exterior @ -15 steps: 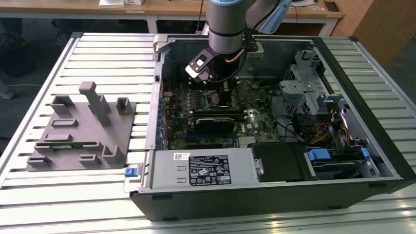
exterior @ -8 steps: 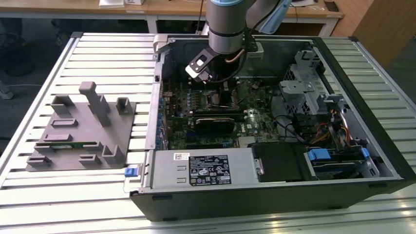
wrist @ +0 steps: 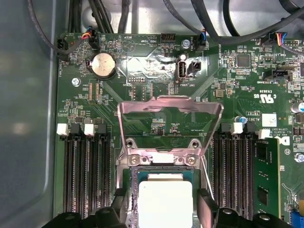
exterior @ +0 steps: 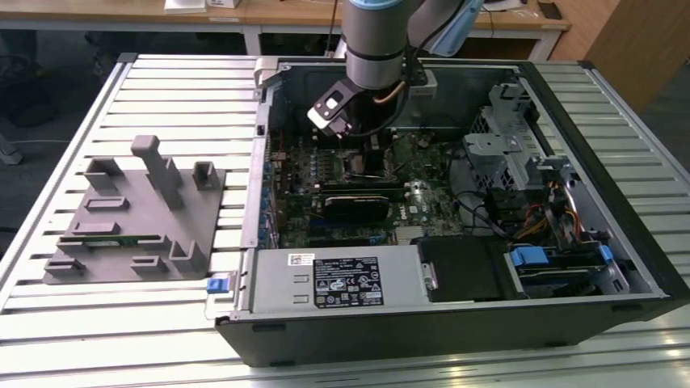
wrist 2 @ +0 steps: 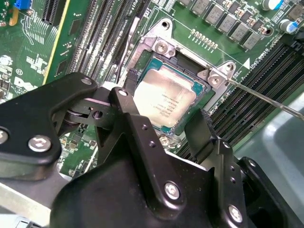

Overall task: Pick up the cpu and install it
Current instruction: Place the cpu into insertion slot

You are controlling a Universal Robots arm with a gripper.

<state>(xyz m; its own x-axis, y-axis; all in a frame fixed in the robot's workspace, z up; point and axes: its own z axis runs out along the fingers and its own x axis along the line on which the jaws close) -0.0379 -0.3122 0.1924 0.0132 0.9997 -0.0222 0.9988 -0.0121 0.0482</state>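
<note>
The flat, square cpu [wrist: 165, 202], silver-grey on top with a pale rim, lay inside the black square-framed socket [wrist 2: 205, 88] of the green motherboard [wrist: 142, 102]. The arm's black two-fingered gripper [wrist 2: 164, 107] hung just over it with jaws parted. One finger [wrist 2: 124, 111] stood off each of two opposite sides of the chip, and in the first wrist view a narrow gap showed between each finger and the chip's edge. The socket's bright steel hold-down plate [wrist: 170, 124] stood tipped up at the side away from the gripper, leaving the chip uncovered. A thin wire lever [wrist 2: 266, 97] jutted out over the neighbouring slots. Rows of long black memory slots [wrist: 88, 175] flanked the socket on both sides, close to the fingers. In the exterior view the board lay at the bottom of an open black desktop computer case [exterior: 453, 323], walled all round, on a pale slatted metal table [exterior: 161, 89]. A grey moulded parts holder [exterior: 135, 226] sat well clear on the exterior view's left.
</note>
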